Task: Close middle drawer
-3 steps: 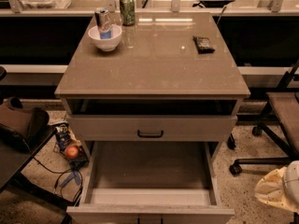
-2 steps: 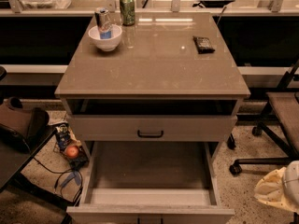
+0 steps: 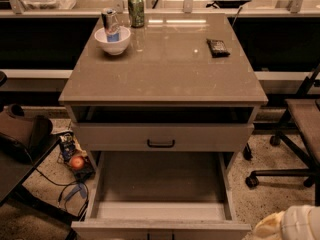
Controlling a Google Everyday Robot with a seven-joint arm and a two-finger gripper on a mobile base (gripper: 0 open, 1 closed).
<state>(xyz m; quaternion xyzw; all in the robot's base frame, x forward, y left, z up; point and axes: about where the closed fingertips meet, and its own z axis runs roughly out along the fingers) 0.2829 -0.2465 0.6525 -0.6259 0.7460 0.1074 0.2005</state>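
Clearly, the middle drawer (image 3: 160,184) stands far out of the cabinet, toward the camera. Its inside is bare, and its low front lies along the bottom edge of the view, where a dark bit of the handle just shows. Above it sits the taller-fronted drawer (image 3: 200,136) with a black bar handle (image 3: 161,144). The front of this one is almost in line with the cabinet body, and a dark gap runs between it and the tabletop (image 3: 165,69).

The gripper (image 3: 292,225) is in the lower right corner of the view. It is to the right of the open drawer's front corner and does not touch it. Only a pale, rounded part of it can be seen, so I cannot tell whether it is open or closed.

On the tabletop, at the far left, a white bowl (image 3: 112,40) holds a silver and blue can (image 3: 110,23) that stands upright in it. A green can (image 3: 136,10) stands just behind the bowl, near the back edge. A small dark packet (image 3: 218,47) lies flat at the far right side, well apart from the cans.

On the speckled floor, left of the cabinet, there is a round red-orange fruit (image 3: 76,162) among some cables (image 3: 72,191), and a dark bag (image 3: 20,131) lies further left. An office chair (image 3: 300,129) stands to the right of the cabinet.
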